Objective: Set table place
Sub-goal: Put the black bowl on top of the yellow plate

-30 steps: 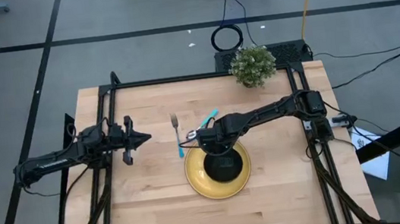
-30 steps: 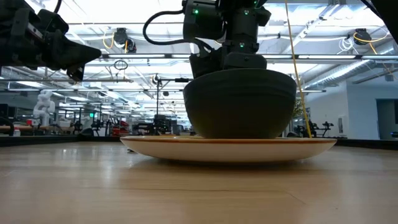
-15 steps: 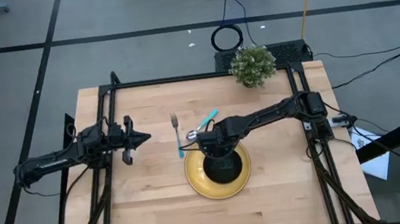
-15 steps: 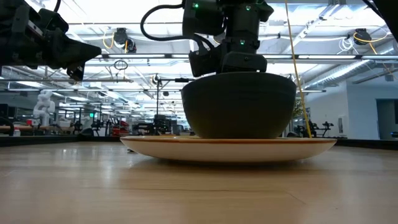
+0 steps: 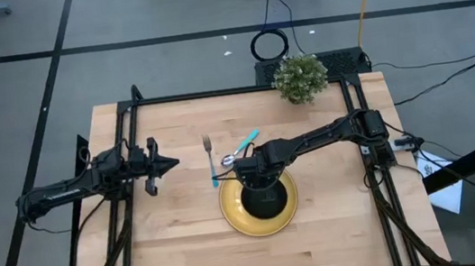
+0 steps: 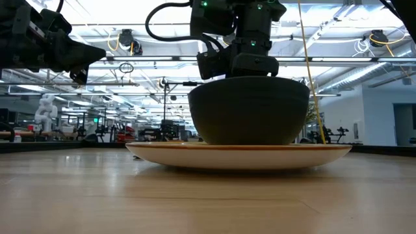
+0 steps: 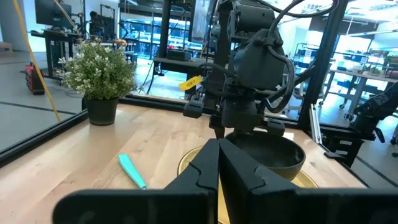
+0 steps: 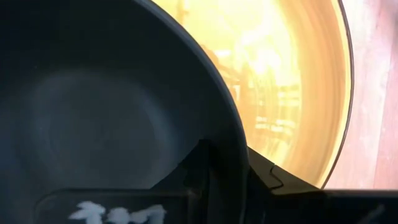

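The yellow plate [image 5: 237,219] lies flat on the wooden table [image 5: 178,240], near its middle. The black bowl [image 5: 268,200] stands on the plate by its base, as the low view [image 6: 250,110] shows. My right gripper [image 5: 253,175] is at the bowl's far rim, shut on it; it also shows in its own wrist view [image 8: 233,180]. My left gripper [image 5: 171,165] is shut and empty, above the table's left part, well apart from the plate [image 7: 298,180]. My right gripper pinches the black bowl's rim [image 8: 239,146] on the far side, one finger inside the bowl [image 8: 200,171] and one outside [image 8: 268,177]. The fingers come from above, pointing down. The bowl sits upright with its base on the plate [image 6: 240,155].
A fork [image 5: 208,148] and teal-handled cutlery [image 5: 246,140] lie on the table just beyond the plate, toward the left. A potted plant [image 5: 300,77] stands at the far edge. Black rails [image 5: 232,91] run along the table's edges.
My right gripper has moved a little toward the near edge, still on the bowl's rim. The bowl has shifted slightly on the plate with it and stays upright.
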Motion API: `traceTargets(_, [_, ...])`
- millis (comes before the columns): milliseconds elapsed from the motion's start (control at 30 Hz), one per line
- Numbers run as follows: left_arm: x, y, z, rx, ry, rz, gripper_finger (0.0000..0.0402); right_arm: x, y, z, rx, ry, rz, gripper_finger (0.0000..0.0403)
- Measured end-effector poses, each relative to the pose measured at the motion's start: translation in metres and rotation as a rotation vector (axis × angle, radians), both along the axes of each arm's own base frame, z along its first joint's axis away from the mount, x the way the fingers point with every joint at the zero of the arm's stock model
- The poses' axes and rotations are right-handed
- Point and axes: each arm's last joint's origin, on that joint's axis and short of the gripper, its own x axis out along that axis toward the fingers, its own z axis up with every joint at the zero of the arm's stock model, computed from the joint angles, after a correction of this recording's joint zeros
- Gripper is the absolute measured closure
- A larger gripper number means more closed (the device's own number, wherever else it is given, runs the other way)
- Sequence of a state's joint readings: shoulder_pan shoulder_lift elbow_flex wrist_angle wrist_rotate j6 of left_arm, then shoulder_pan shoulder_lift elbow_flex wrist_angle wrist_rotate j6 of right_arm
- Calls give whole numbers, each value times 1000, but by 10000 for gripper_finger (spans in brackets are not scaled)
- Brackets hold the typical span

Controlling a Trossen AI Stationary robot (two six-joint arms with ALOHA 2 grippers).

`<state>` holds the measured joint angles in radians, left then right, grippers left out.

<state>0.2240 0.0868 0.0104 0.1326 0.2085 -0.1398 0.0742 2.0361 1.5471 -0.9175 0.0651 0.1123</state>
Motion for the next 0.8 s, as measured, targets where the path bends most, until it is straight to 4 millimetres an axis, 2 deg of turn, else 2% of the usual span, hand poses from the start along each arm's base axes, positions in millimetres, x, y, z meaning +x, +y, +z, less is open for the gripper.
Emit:
traceTargets(267, [0,0,0,0,1,0,385,-1,2,0,6,7,-4,358])
traceTargets(633, [0,0,0,0,1,0,385,-1,8,-1,14,5,-7,309])
traceTargets(800, [0,0,0,-13,1,-1,385,-1,8,-1,14,3,-7,298])
